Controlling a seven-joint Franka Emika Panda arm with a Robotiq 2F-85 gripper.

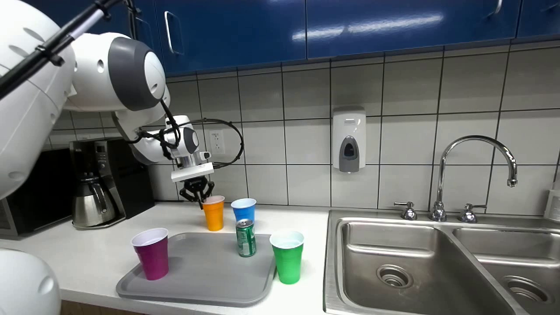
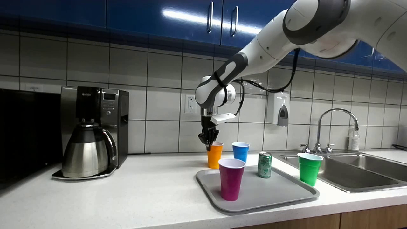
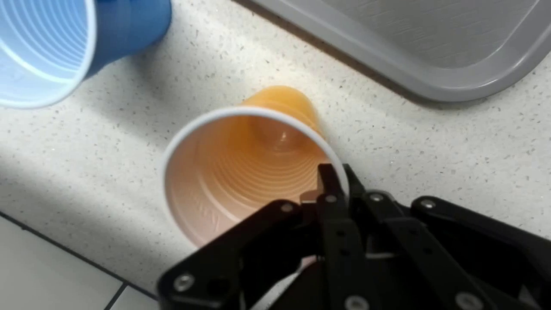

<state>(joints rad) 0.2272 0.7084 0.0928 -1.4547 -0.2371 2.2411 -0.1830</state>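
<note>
My gripper is shut on the rim of the orange cup. In the wrist view the gripper has one fingertip inside the cup and one outside, with the white rim between them. In both exterior views the gripper points down at the near-left edge of the orange cup. The cup looks upright and empty, behind the grey tray; its base touches the counter. A blue cup stands beside it, apart from the gripper.
The grey tray holds a purple cup and a green can. A green cup stands between tray and sink. A coffee maker stands leftward.
</note>
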